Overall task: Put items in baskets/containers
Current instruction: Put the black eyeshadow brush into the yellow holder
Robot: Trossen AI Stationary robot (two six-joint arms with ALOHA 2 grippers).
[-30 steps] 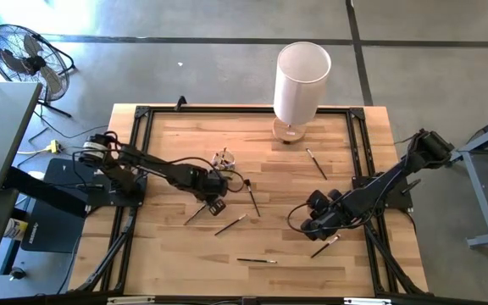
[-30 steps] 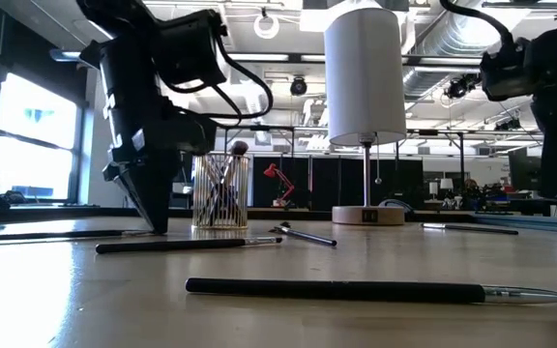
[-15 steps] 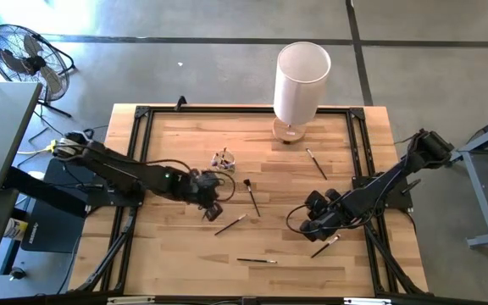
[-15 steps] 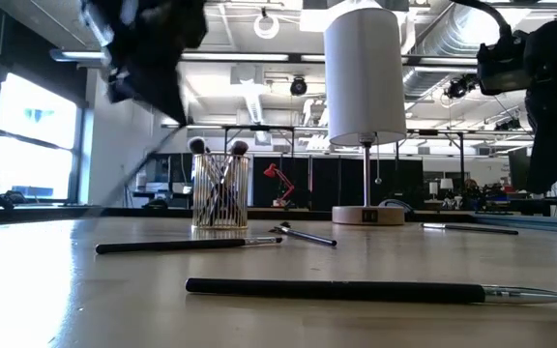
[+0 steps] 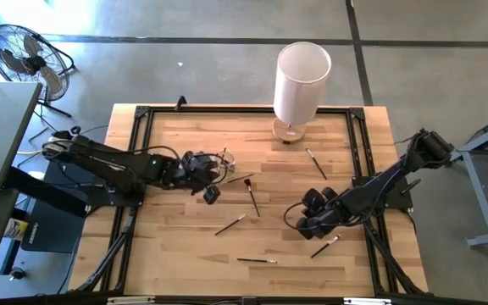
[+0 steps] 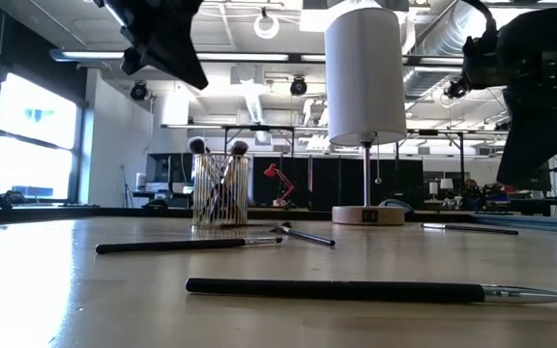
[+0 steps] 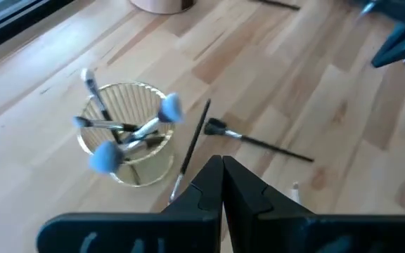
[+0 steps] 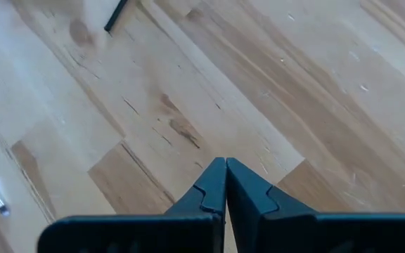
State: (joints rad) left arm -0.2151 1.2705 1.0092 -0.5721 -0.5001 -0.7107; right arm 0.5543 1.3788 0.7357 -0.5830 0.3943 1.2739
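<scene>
high view: the left gripper [image 5: 211,191] hangs raised just beside the clear glass cup [image 5: 222,159], its fingers pinched on a thin dark-handled makeup brush [image 7: 190,152] whose shaft runs out past the fingertips towards the cup; whether the tip has reached the rim cannot be told. the right gripper [image 5: 305,224] waits low over the right half of the wooden table [image 5: 176,135], fingers pressed together and empty.

to finish this step well, the brush should probably be tipped nearly upright and centred over the cup's mouth before release, since the mouth is narrow and already crowded, and the light cup could tip if nudged.

materials: the cup is ribbed, round and transparent, holding several brushes with soft rounded bristle heads [image 7: 167,108]. loose brushes [image 5: 249,196] are slim rigid sticks lying flat on pale planks of butcher-block grain. a smooth white cylinder lamp [image 5: 302,80] stands on a wooden base at the far edge.
</scene>
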